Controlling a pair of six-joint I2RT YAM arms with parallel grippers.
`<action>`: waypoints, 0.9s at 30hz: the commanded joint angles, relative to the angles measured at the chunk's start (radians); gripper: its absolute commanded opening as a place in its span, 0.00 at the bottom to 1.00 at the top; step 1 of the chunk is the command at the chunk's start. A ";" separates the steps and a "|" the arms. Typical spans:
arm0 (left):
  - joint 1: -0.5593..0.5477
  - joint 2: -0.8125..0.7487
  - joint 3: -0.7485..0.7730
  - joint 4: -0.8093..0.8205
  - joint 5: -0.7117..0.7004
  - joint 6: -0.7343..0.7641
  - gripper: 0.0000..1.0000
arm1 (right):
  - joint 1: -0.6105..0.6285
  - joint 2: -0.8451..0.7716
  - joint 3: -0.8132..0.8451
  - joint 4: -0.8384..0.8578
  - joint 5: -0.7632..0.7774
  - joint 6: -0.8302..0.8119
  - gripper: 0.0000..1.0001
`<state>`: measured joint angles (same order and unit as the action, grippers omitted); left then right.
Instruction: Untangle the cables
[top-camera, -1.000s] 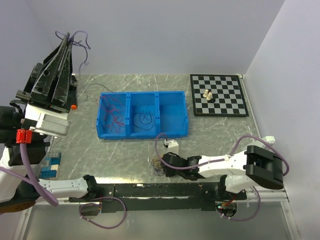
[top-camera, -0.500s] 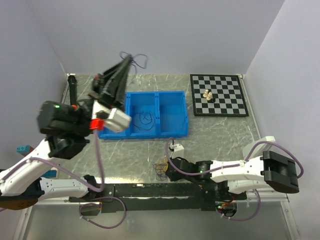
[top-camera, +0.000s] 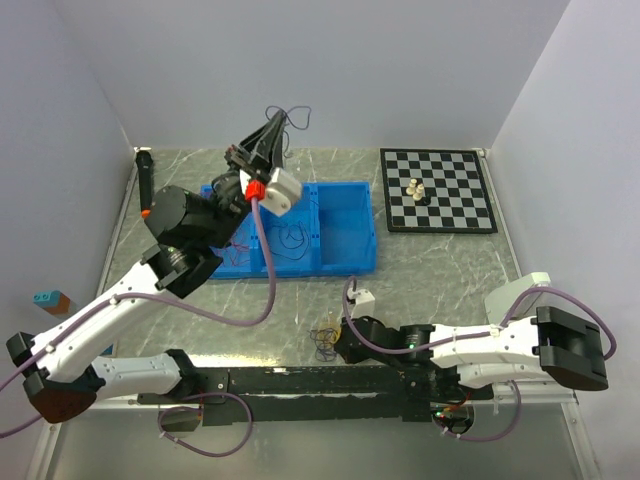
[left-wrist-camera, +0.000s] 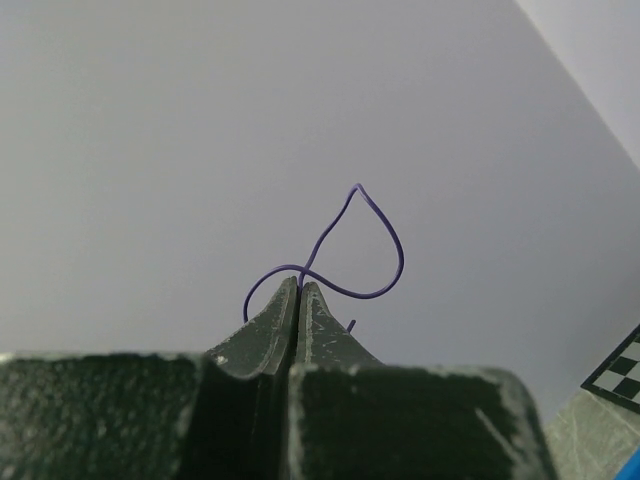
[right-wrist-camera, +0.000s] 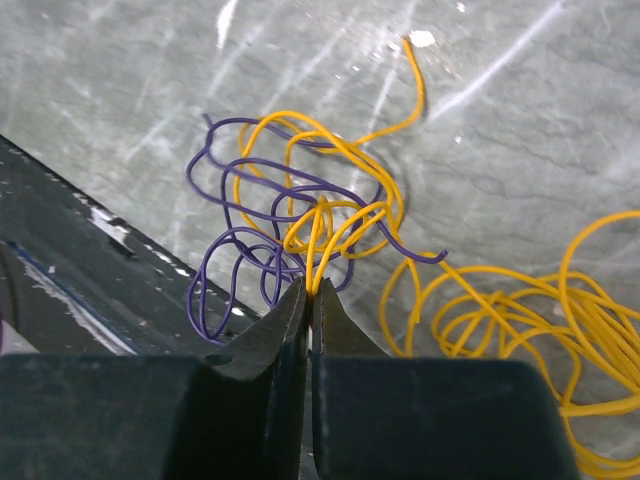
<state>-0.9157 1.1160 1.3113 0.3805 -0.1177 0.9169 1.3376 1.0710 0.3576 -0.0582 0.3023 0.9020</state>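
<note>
My left gripper (top-camera: 275, 128) is raised high over the blue tray's back edge, shut on a thin purple cable (top-camera: 290, 118) that loops above its fingertips; the loop shows against the wall in the left wrist view (left-wrist-camera: 355, 245). My right gripper (top-camera: 335, 340) lies low at the table's near edge, shut on yellow cables (right-wrist-camera: 330, 220) tangled with purple cables (right-wrist-camera: 235, 260). More loose yellow loops (right-wrist-camera: 520, 320) lie to the right. This small tangle (top-camera: 325, 338) sits just left of the right gripper. Red cables (top-camera: 236, 244) and dark cables (top-camera: 290, 240) lie in the blue tray.
A blue three-compartment tray (top-camera: 350, 225) stands mid-table. A chessboard (top-camera: 437, 190) with a few pieces (top-camera: 417, 189) is at the back right. A black rail (top-camera: 300, 385) runs along the near edge. A dark tool with an orange tip (top-camera: 146, 185) lies at the far left.
My left arm has swung from the far left to over the tray's back, carrying the purple cable lower. My right gripper has slid slightly toward the near edge with the tangle.
</note>
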 joint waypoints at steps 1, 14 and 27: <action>0.060 0.019 0.029 0.104 -0.034 -0.114 0.01 | 0.008 -0.002 -0.016 0.049 0.012 0.023 0.00; 0.144 0.080 -0.037 0.150 -0.011 -0.213 0.01 | 0.008 0.020 -0.028 0.086 0.003 0.032 0.00; 0.192 0.108 -0.145 0.144 0.015 -0.224 0.01 | 0.008 0.001 -0.046 0.086 0.008 0.048 0.00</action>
<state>-0.7338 1.2247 1.2030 0.4900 -0.1261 0.7097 1.3376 1.0946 0.3267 0.0025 0.2955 0.9283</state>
